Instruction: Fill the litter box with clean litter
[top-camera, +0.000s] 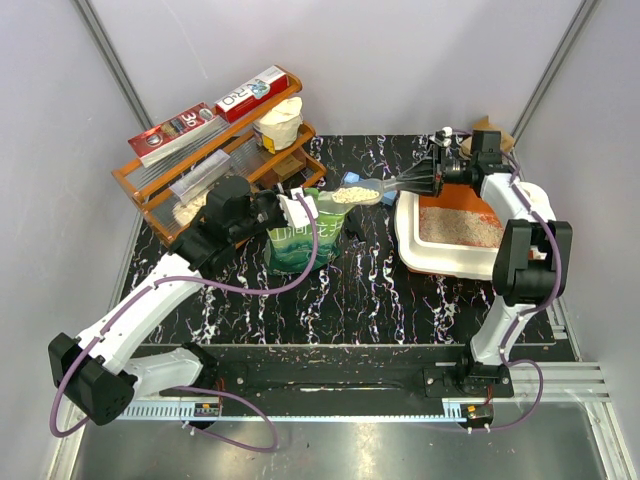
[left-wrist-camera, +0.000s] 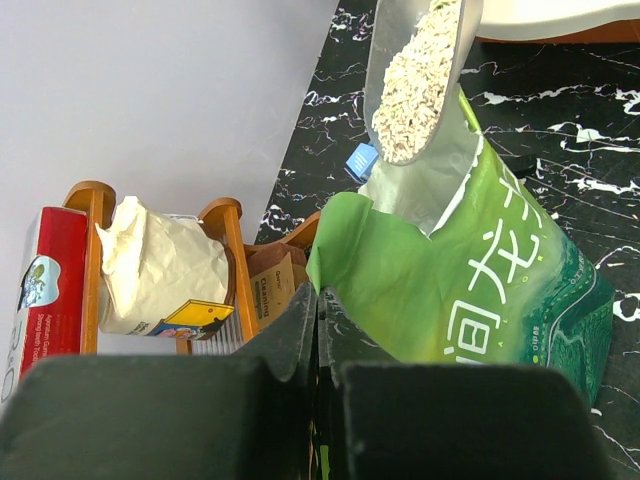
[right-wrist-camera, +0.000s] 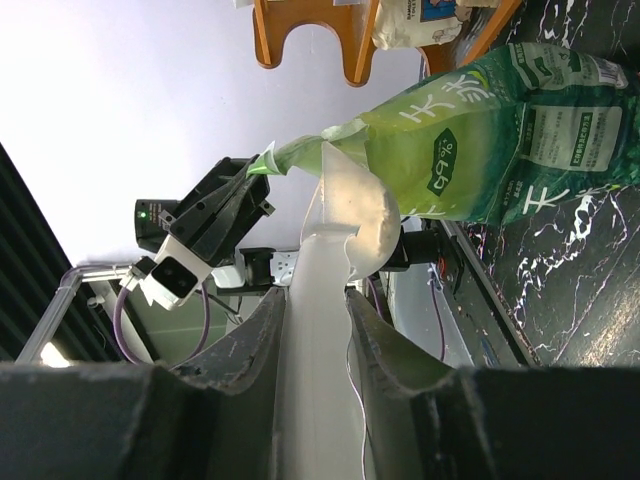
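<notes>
Litter (top-camera: 462, 228) in box (top-camera: 445, 264): top cam only

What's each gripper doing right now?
Left gripper: closed on pouch edge.
Right gripper: closed on scoop handle; scoop holds litter.

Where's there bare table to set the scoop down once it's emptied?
Bare tabletop runs along the near side, in front of the green pouch and the litter box, plus a strip between those two. The back left is crowded: the orange rack sits close behind the pouch.
</notes>
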